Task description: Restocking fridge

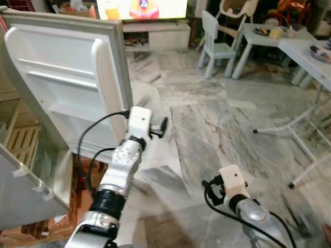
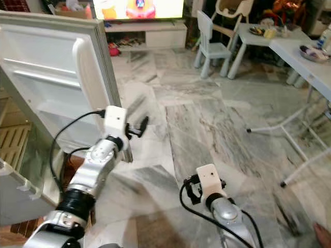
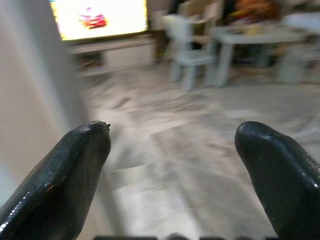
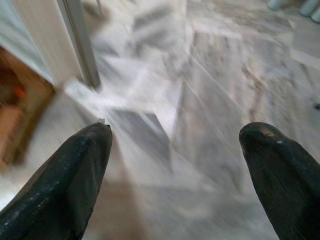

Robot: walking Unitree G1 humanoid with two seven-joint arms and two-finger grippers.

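Closest to me, low down, the right gripper (image 4: 175, 170) hangs over the marble floor (image 1: 217, 129), its two black fingers (image 4: 65, 175) spread wide with nothing between them; beneath it the grey-veined slabs look smeared with blur. The right arm's white wrist block and its looping black cable sit just above the bottom edge of the head view.

A little further on and to the robot's left, the left gripper (image 3: 175, 170) is raised at about the height of the fridge door's lower half, just beside the door's outer edge. Its fingers (image 3: 60, 175) are also held well apart and empty, pointing out across the room.

The fridge door (image 1: 67, 67) stands swung open on the robot's left, white inside, with moulded shelf rails across it and a grey rim. Below and left of it, part of the fridge's interior (image 1: 20, 150) shows, with a clear shelf edge and a pale slatted piece, though what is stored there I cannot make out.

Beyond, the floor runs to a pale blue child's chair (image 1: 214, 44) and a low white table (image 1: 264, 39) with small things on top. On the right a folding table (image 1: 310, 57) stands on thin white legs. Farthest back, a lit television (image 1: 142, 8) sits above a low white cabinet (image 1: 155, 33)
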